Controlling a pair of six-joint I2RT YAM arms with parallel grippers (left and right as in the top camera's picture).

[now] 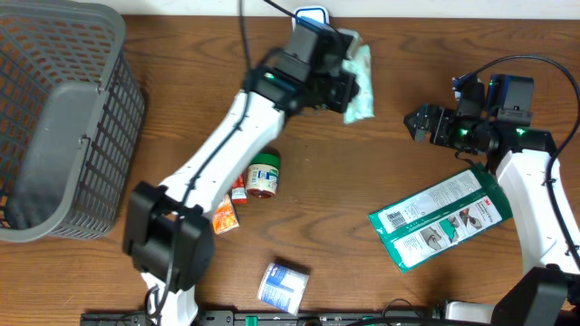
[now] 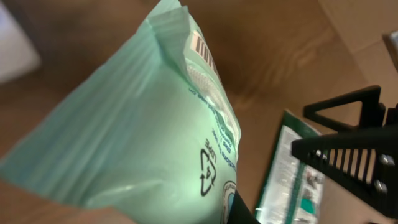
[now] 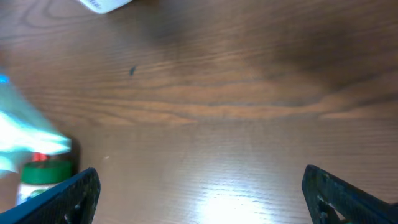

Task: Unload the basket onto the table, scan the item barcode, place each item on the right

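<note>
One grey basket (image 1: 118, 136) sits at nine o'clock. A flat green package (image 1: 439, 217) lies at four o'clock. The mint pouch (image 1: 361, 86), barcode (image 2: 200, 46) near its top seam, is at twelve o'clock, pinched by the left gripper (image 1: 349, 95). The right gripper (image 1: 419, 122), at three o'clock, stands spread.

place: robot test bench set up like a shop checkout
surface: plain wooden table (image 1: 399, 118), fills all three views
rig cue: two white robot arms based at the near edge, left arm (image 1: 227, 136) and right arm (image 1: 535, 199); black cable (image 1: 243, 36) runs in from the far edge
shop cue: grey plastic shopping basket (image 1: 118, 109) at the left end
goods cue: retail packs spread about: mint-green bag (image 1: 361, 81), dark green pouch (image 1: 439, 217), green-lidded jar (image 1: 264, 174), orange packet (image 1: 225, 215), white-blue pack (image 1: 283, 287)
label cue: printed barcode (image 2: 202, 50) on the bag, another on the pouch
unclear: white-and-blue object (image 1: 313, 15) at the far edge, kind not readable
</note>
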